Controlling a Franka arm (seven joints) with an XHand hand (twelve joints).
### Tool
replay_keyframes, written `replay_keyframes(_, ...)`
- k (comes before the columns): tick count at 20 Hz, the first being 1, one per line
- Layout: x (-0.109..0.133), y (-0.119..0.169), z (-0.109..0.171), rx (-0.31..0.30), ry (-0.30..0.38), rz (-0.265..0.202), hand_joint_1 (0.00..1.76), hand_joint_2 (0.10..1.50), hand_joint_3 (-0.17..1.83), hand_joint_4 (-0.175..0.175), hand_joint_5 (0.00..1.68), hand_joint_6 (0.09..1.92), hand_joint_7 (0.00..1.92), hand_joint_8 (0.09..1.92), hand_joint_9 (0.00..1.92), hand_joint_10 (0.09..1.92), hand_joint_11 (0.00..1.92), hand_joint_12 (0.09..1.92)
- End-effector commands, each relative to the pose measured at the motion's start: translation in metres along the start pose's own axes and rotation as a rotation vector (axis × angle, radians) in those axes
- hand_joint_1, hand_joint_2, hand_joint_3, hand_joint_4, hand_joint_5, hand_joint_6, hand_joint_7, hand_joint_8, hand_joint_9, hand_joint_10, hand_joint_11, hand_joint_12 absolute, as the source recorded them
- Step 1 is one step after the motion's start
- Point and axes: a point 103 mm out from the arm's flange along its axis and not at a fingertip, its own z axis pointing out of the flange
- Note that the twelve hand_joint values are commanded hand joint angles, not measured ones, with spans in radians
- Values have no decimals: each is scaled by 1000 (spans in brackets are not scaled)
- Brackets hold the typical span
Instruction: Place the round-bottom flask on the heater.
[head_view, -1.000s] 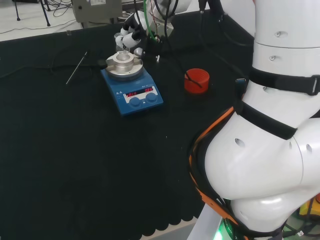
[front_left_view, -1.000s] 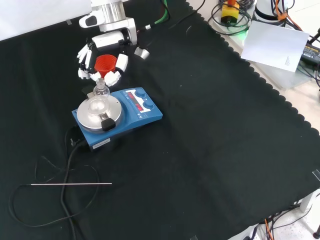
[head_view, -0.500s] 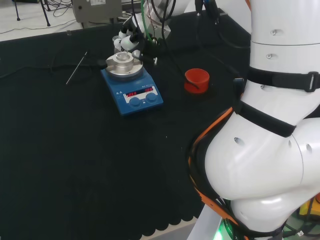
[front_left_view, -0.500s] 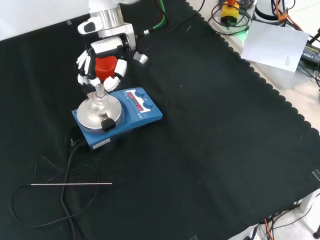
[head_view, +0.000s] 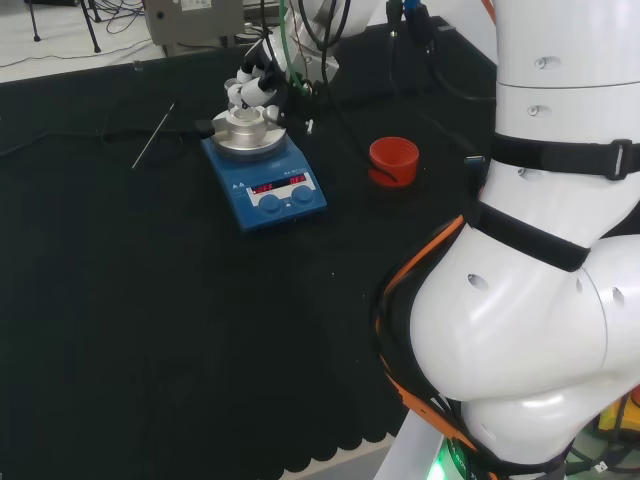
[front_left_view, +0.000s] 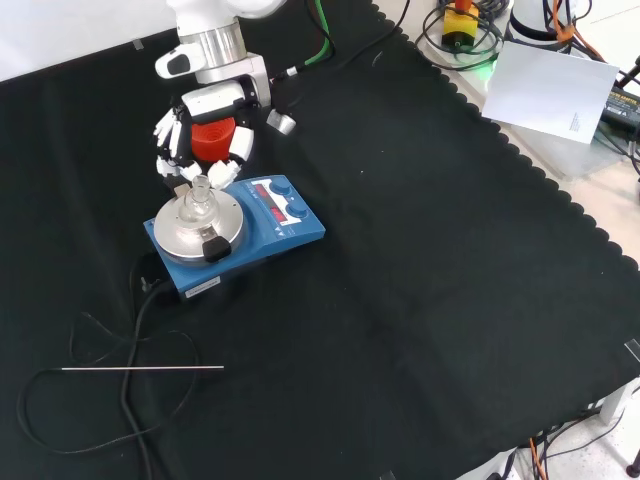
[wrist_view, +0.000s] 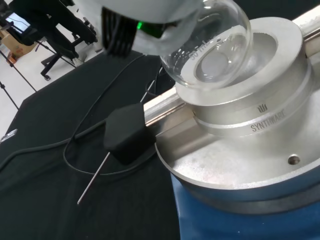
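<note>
The clear round-bottom flask (front_left_view: 198, 198) is held neck up just over the silver block (wrist_view: 260, 115) on top of the blue heater (front_left_view: 285, 220). In the wrist view its bulb (wrist_view: 215, 50) hangs over the rim of the block's bowl, slightly tilted. The hand (front_left_view: 190, 135) hangs just behind and above the flask in the front view, its fingers curled round the neck. In the head view the hand (head_view: 255, 82) sits over the heater with the flask. A blurred white part of the hand (wrist_view: 150, 15) covers the flask's neck in the wrist view.
A red ribbed stand (head_view: 393, 160) sits right of the heater in the head view; in the front view it shows behind the hand (front_left_view: 212, 135). A thin metal rod (front_left_view: 140, 368) and a looping black cable (front_left_view: 130, 330) lie on the cloth. A black clamp knob (wrist_view: 127, 134) sticks out beside the block.
The hand has come slightly lower and nearer the heater in the front view, and the flask has come down a little closer to the silver block.
</note>
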Motion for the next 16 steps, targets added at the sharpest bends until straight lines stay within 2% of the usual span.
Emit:
replay_keyframes(1,-7,1,4,5,-2,11,1095,670,739,175,1156,912,720,590,880,521,526,1264)
replay_keyframes(7,-8,2,6,2,-11,13,1096,670,739,175,1157,912,720,590,880,520,526,1264)
replay_keyframes(16,-9,2,-1,0,19,12,1084,713,678,175,1129,928,706,594,873,523,525,1265)
